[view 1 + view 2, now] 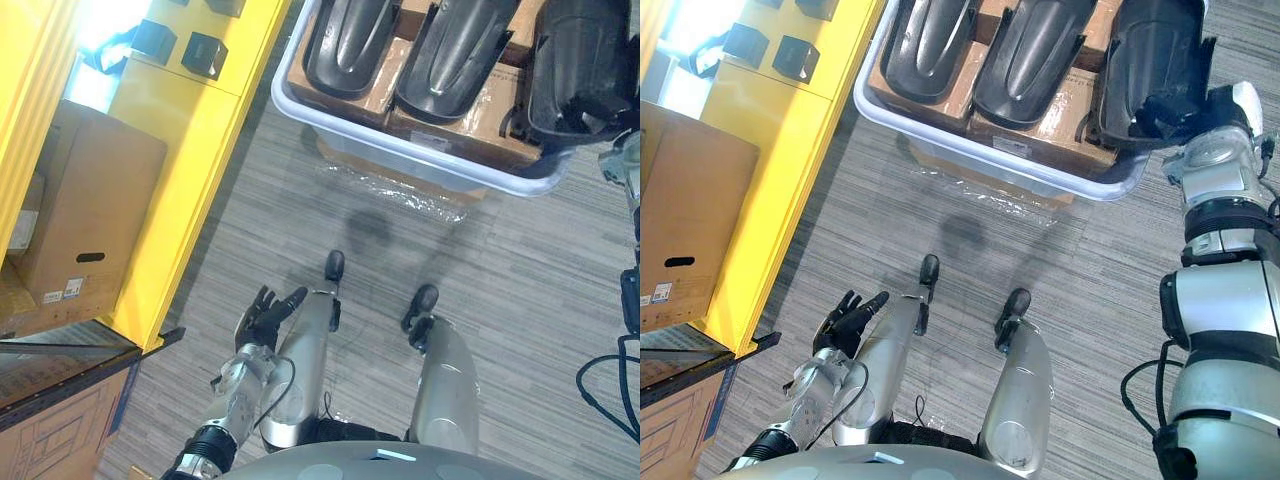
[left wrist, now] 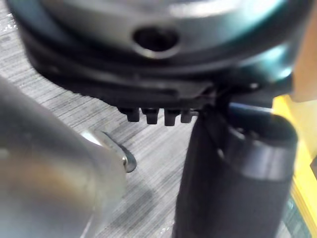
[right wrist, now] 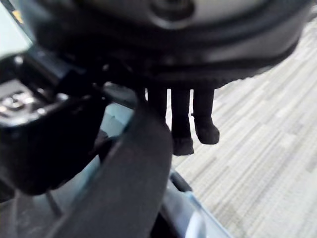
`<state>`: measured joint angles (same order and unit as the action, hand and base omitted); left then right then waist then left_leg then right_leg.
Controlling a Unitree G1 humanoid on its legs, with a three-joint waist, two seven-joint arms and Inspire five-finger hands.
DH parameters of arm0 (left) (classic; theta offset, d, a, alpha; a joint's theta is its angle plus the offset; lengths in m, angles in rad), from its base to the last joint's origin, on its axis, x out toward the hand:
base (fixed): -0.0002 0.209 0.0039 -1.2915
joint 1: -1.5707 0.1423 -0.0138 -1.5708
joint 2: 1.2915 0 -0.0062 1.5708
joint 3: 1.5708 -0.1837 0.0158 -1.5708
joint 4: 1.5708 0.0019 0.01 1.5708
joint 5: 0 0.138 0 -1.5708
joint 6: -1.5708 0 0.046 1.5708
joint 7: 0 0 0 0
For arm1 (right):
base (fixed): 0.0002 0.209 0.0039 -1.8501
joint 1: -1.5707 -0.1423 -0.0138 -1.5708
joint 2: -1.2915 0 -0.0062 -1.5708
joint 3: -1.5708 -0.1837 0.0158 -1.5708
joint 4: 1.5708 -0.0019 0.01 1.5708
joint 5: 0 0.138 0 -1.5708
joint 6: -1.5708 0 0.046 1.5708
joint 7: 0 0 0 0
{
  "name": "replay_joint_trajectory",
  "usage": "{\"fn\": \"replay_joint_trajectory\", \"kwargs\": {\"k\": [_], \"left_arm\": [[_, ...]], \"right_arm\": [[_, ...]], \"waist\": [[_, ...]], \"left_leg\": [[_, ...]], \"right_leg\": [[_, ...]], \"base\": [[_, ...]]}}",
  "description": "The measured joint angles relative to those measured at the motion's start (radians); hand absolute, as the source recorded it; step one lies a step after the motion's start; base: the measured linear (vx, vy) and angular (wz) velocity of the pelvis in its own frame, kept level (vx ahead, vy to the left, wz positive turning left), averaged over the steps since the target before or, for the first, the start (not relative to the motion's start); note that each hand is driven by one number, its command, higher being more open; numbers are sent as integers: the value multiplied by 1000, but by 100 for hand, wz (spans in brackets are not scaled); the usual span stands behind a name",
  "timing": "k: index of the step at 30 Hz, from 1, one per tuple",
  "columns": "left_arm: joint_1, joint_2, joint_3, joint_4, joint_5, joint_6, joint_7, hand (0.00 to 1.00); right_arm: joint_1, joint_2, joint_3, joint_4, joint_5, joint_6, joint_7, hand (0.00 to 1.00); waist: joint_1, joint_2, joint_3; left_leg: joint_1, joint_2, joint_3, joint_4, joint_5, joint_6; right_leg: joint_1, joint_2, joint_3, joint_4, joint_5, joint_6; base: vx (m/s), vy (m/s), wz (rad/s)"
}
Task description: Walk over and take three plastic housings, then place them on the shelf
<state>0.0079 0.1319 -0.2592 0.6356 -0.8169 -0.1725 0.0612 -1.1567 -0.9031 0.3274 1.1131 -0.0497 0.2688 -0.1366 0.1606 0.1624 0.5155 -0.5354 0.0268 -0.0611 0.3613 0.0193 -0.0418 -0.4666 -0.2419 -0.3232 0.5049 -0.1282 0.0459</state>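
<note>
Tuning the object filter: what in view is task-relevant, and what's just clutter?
Job: left housing, middle housing, right housing (right hand pinching its rim), grey bin holding them, yellow shelf.
Lying about: cardboard box in the shelf, small black boxes on it, plastic film under the bin; left hand idle, open.

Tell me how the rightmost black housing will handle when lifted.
The rightmost housing looks like a thin moulded shell, so probably light yet stiff. Its glossy curved surface may be slippery. Being long, it might swing if gripped at one end.
</note>
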Motion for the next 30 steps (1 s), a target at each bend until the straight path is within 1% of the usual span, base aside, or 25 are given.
{"fn": "replay_joint_trajectory", "kwargs": {"k": [1,5,7,8,11,13,16,18,19,21,22,23,24,26,27,28,29,30], "left_arm": [[3,0,0,-2,0,0,1,100],[27,5,1,-20,2,0,1,100],[45,10,1,-33,2,0,1,100],[57,14,1,-44,2,1,1,100],[83,20,3,-80,2,2,2,100],[95,25,4,-107,2,3,3,100],[139,24,13,-203,3,3,9,100],[179,23,26,-288,3,10,23,100],[189,23,29,-311,3,15,24,100],[200,23,29,-380,2,31,31,100],[199,24,31,-397,1,35,35,100],[192,24,37,-423,0,46,40,100],[187,25,38,-445,0,52,42,100],[175,25,38,-476,1,69,42,100],[167,25,38,-482,2,71,42,100],[138,25,37,-486,2,77,42,100],[123,25,38,-486,2,83,42,100],[87,25,38,-487,1,91,40,100]], "right_arm": [[1,0,2,-1,-24,1,1,0],[17,0,19,-1,-28,-1,0,0],[34,0,17,-13,-75,-4,-2,0],[47,0,16,-30,-99,-7,-4,0],[72,0,-14,-87,-103,-11,-11,0],[101,0,-46,-118,-106,-11,-33,0],[163,0,-123,-178,-107,-15,-82,0],[226,0,-169,-266,-137,-19,-126,0],[245,0,-181,-293,-141,-21,-139,0],[325,18,-246,-397,-145,-33,-209,0],[337,33,-263,-418,-153,-37,-224,0],[368,63,-290,-465,-184,-43,-255,0],[410,93,-314,-515,-202,-45,-280,0],[474,132,-324,-568,-222,-56,-303,0],[492,146,-325,-583,-222,-59,-308,0],[538,180,-326,-619,-238,-62,-311,0],[558,195,-326,-631,-256,-64,-312,0],[597,220,-326,-664,-265,-84,-312,0]], "waist": [[1,0,0],[-1,-1,0],[-5,-2,1],[-9,-6,3],[-24,-14,8],[-29,-24,13],[-33,-45,21],[-50,-65,20],[-54,-71,19],[-63,-100,3],[-70,-111,-3],[-83,-131,-17],[-87,-149,-39],[-100,-170,-82],[-106,-173,-88],[-113,-179,-112],[-113,-181,-131],[-115,-180,-167]], "left_leg": [[5,0,0,-1,0,0],[26,0,-1,-12,0,1],[40,1,-1,-18,0,1],[51,3,-1,-18,-1,2],[74,7,-3,-23,-5,3],[102,8,-2,-37,-5,3],[163,15,8,-73,-5,3],[217,18,13,-111,-2,2],[233,19,15,-123,-1,2],[284,20,31,-177,7,1],[292,20,33,-190,10,1],[308,20,39,-215,15,1],[319,21,48,-231,15,1],[333,21,57,-248,15,1],[345,21,60,-252,15,1],[377,22,81,-270,15,2],[380,21,90,-276,15,2],[391,21,104,-292,15,2]], "right_leg": [[5,0,-1,-2,0,0],[30,3,-4,-22,6,2],[51,7,-7,-38,9,6],[66,10,-10,-46,10,7],[101,20,-14,-75,16,13],[132,24,-14,-94,21,15],[194,37,-13,-144,37,17],[249,47,-13,-189,50,22],[264,49,-13,-203,54,23],[304,55,-9,-251,66,28],[310,56,-8,-261,68,28],[323,59,-3,-284,76,29],[331,63,0,-307,83,31],[351,67,3,-342,95,37],[367,68,1,-354,102,38],[396,70,2,-376,111,39],[401,70,3,-388,112,40],[411,73,4,-410,119,42]], "base": [[11,12,3],[8,5,0],[45,22,1],[41,17,1],[62,29,1],[56,25,-1],[69,19,-8],[85,15,-5],[88,7,-8],[91,-1,-12],[104,-6,-9],[120,-5,-12],[156,-8,-15],[173,-4,-9],[152,10,-3],[119,17,-4],[144,16,-10],[116,9,-11]]}}
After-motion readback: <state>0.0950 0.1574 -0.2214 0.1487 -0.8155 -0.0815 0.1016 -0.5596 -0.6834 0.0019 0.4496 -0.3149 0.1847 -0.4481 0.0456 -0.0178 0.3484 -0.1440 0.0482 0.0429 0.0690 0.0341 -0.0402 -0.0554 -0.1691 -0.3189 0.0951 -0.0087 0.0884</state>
